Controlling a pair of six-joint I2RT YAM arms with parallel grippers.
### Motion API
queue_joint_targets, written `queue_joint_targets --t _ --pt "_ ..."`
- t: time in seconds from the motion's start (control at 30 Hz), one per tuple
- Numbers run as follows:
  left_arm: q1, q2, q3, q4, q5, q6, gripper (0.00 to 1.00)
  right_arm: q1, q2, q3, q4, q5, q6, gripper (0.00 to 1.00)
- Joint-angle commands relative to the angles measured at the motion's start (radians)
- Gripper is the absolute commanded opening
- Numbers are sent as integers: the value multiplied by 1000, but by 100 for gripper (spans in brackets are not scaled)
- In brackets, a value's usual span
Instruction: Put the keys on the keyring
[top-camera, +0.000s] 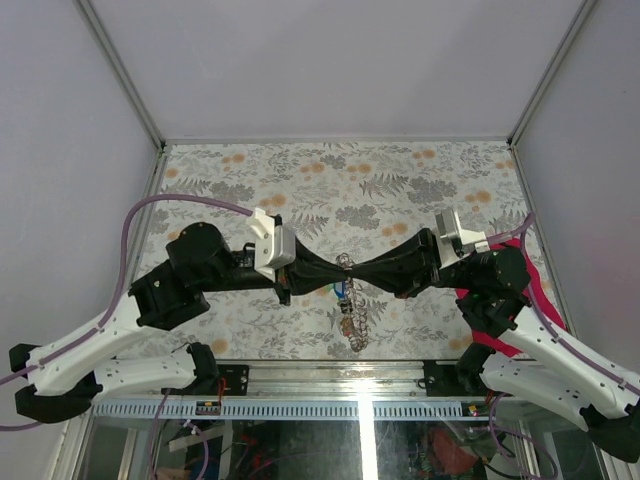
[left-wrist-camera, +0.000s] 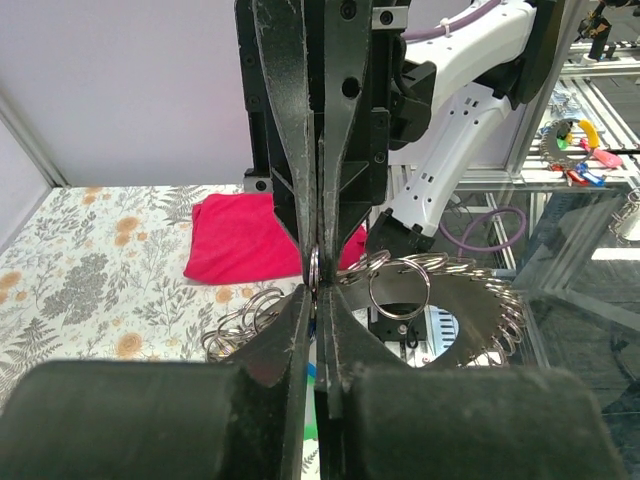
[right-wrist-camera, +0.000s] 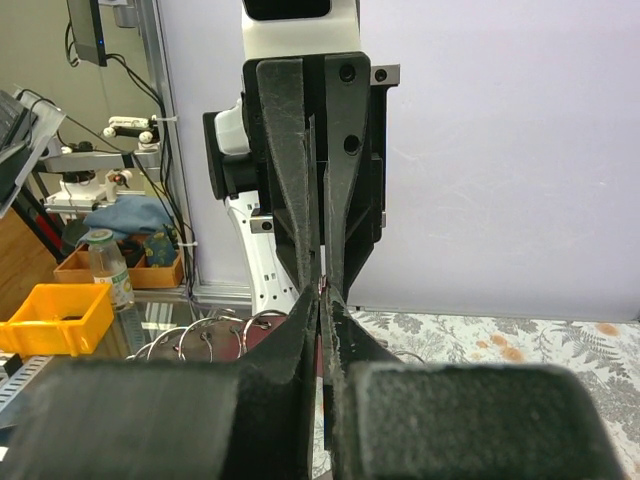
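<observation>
Silvery keyring (left-wrist-camera: 314, 268) pinched by both | left claw (left-wrist-camera: 315, 298), right claw (right-wrist-camera: 321, 295) clamped shut, tip-to-tip | chain (top-camera: 355, 323) partly hidden

The keyring (left-wrist-camera: 313, 268) and its chain (top-camera: 353, 322) are bright silvery metal, polished enough to catch highlights. All 4 fingers of the left gripper (left-wrist-camera: 316, 300) and right gripper (right-wrist-camera: 322, 298) are matt black plastic with a faint ridged grain. The housing on the left wrist (top-camera: 270, 245) is smooth white plastic. The table cover (top-camera: 400, 185) looks matt, printed with flowers. The crimson cloth (left-wrist-camera: 235, 240) is soft, dull fabric. The cable (top-camera: 125, 265) has a smooth purple sheath.
</observation>
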Motion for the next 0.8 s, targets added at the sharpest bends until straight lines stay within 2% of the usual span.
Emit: queue_joint_targets --t 0.0,0.1,0.2,0.33,0.47,0.63,0.77 --pt "-5 31 66 -64 3 33 0 -2 -40 79 -8 10 -64 4" --pt "-4 72 169 -233 -17 90 0 -2 -59 123 -189 2 -154 21" --pt "-3 116 262 -415 -45 143 0 -2 -69 178 -385 -4 -258 28" --pt "-4 195 405 -662 -75 206 0 -3 -62 234 -576 0 -350 31" --pt "-4 288 540 -854 -114 244 0 -2 -38 254 -689 2 -404 31" --pt "-12 384 655 -1005 -164 265 0 -3 7 247 -708 -26 -409 32" --pt "-23 420 699 -1040 -181 280 0 -3 42 242 -677 -54 -399 32"
